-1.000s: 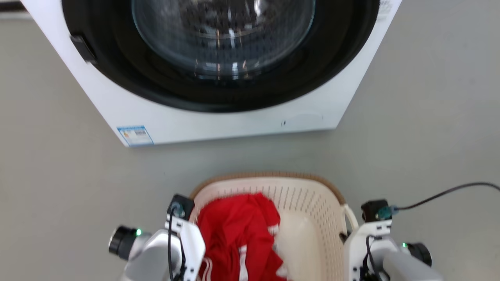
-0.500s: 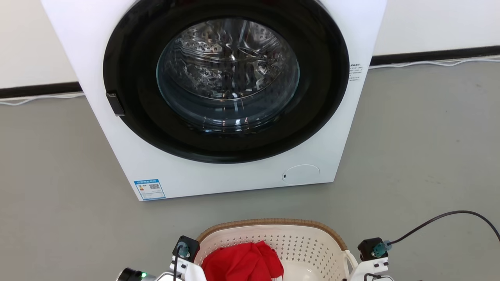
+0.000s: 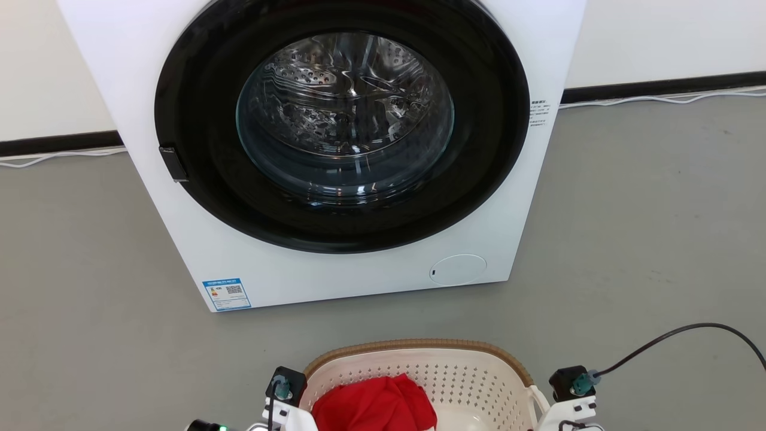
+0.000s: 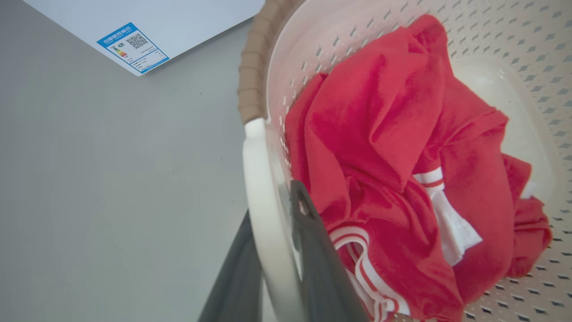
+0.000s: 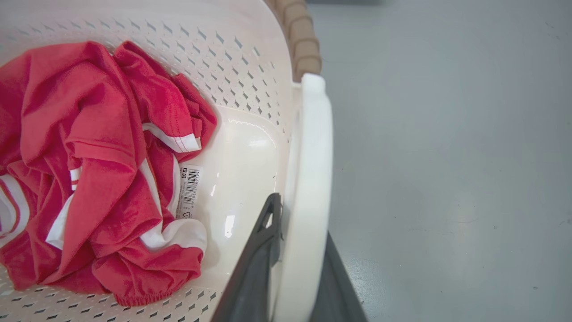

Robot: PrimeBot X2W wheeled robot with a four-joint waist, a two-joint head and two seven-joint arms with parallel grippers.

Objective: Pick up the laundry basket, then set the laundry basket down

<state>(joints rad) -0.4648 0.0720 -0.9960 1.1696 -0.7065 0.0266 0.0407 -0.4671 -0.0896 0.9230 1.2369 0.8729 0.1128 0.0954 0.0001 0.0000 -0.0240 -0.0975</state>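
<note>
The laundry basket (image 3: 419, 346), cream perforated plastic with a brown woven rim, sits at the bottom of the head view, before the washing machine. A red garment with white stripes (image 4: 393, 134) lies inside it. My left gripper (image 4: 272, 201) is shut on the basket's left white loop handle (image 4: 261, 170), one dark finger on each side. My right gripper (image 5: 301, 219) is shut on the right handle (image 5: 313, 147) the same way. In the head view both wrists (image 3: 286, 389) (image 3: 571, 386) flank the basket, their fingers cut off by the bottom edge. Whether the basket rests on the floor I cannot tell.
A white front-loading washing machine (image 3: 197, 239) with a round black-ringed glass door (image 3: 344, 120) stands close ahead on the grey floor. A black cable (image 3: 676, 332) arcs off my right wrist. White cords run along the wall's base (image 3: 658, 99).
The head camera has tilted up and the whole picture has shifted, showing more of the washing machine and less of the basket. Both grippers stay clamped on the handles.
</note>
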